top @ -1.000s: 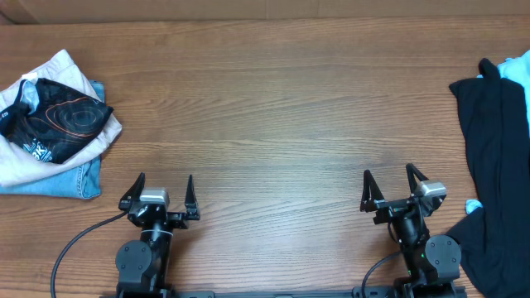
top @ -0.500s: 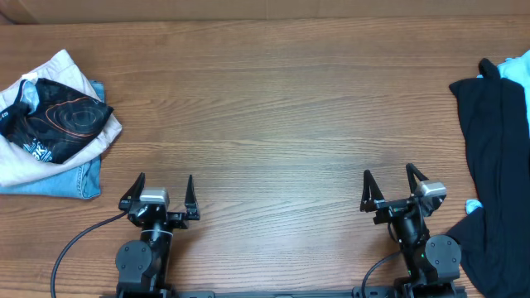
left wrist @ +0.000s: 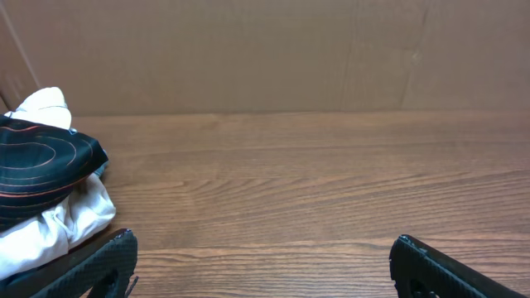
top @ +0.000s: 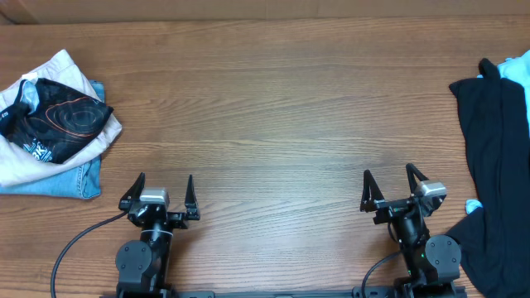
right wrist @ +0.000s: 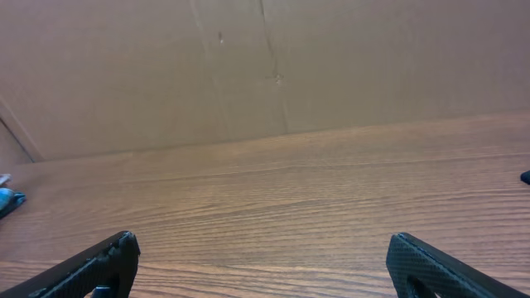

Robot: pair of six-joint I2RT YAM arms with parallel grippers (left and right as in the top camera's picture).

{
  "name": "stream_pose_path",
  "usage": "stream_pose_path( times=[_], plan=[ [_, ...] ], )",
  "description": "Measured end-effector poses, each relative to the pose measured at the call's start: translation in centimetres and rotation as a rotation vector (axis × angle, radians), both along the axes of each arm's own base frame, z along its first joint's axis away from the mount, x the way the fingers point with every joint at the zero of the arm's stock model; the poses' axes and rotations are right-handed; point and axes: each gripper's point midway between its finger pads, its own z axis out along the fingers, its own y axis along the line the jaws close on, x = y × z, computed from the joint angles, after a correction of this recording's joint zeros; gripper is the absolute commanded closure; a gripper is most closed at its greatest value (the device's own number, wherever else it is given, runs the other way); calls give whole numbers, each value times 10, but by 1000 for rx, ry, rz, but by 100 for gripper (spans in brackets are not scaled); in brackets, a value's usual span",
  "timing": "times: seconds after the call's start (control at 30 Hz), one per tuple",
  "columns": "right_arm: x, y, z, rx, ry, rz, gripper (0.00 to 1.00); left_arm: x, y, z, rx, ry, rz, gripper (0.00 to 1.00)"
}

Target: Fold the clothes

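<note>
The plain black T-shirt [top: 490, 157] lies bunched along the right edge of the table in the overhead view, running from the far right down to the near right corner. My right gripper [top: 387, 175] is open and empty, just left of the shirt's lower part; its wrist view [right wrist: 261, 244] shows only bare wood between the fingers. My left gripper [top: 162, 180] is open and empty near the front left; its wrist view [left wrist: 263, 244] shows bare wood between the fingers.
A pile at the far left holds a black garment with orange-and-white swirl print [top: 56, 121] on white cloth [top: 50, 74] and jeans [top: 70, 180]; it also shows in the left wrist view [left wrist: 37, 170]. Light blue cloth [top: 515, 70] lies by the T-shirt. A cardboard wall [left wrist: 265, 50] stands behind the table.
</note>
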Motion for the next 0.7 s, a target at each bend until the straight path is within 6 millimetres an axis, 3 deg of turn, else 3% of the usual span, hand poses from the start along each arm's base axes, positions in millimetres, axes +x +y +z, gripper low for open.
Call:
stream_pose_path(
  times=[0.33,0.5,0.7],
  plan=[
    [-1,-2,-11,-7,66,-13,0,-1,0,-2,-48,26,5,0],
    [-1,-7,10,-5,98,-43,0,-7,0,2,-56,73,7,0],
    [5,-12,28,2,216,-76,0,-12,1,33,-68,103,10,0]
  ],
)
